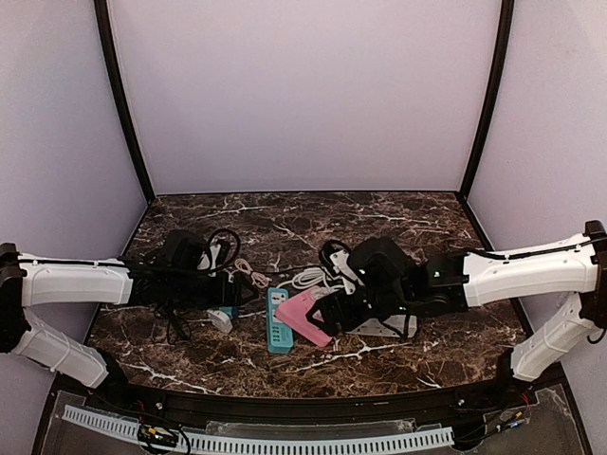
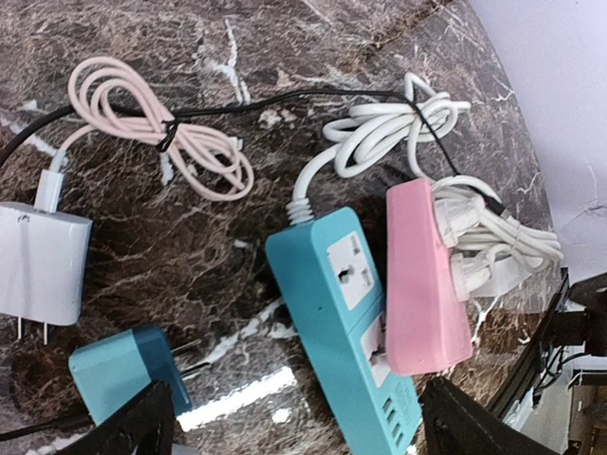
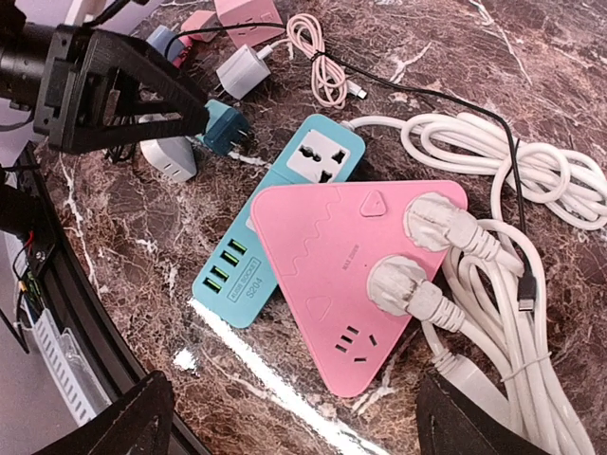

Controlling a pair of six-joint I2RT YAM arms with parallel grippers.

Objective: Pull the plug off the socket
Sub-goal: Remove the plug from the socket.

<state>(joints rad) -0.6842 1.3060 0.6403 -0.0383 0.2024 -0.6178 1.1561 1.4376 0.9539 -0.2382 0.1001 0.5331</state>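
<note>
A pink triangular socket (image 3: pixel 341 265) lies partly on a teal power strip (image 3: pixel 275 227). Two white round plugs (image 3: pixel 441 227) (image 3: pixel 403 289) sit in the pink socket, with their white cords running off right. A teal plug adaptor (image 3: pixel 226 128) lies loose on the table with its prongs bare, beside the strip's end. My left gripper (image 2: pixel 299 431) is open left of the strip (image 2: pixel 341 322), with the teal adaptor (image 2: pixel 123 374) beside its left finger. My right gripper (image 3: pixel 299 422) is open just above the pink socket's near corner. In the top view the pink socket (image 1: pixel 305 316) lies between both grippers.
A white charger (image 2: pixel 38 265) with a coiled pink cable (image 2: pixel 190 133) lies left of the strip. A thin black cable crosses a white cord bundle (image 2: pixel 398 123) behind the sockets. More adaptors (image 3: pixel 248 19) lie at the far left. The table's front edge (image 3: pixel 85 313) is near.
</note>
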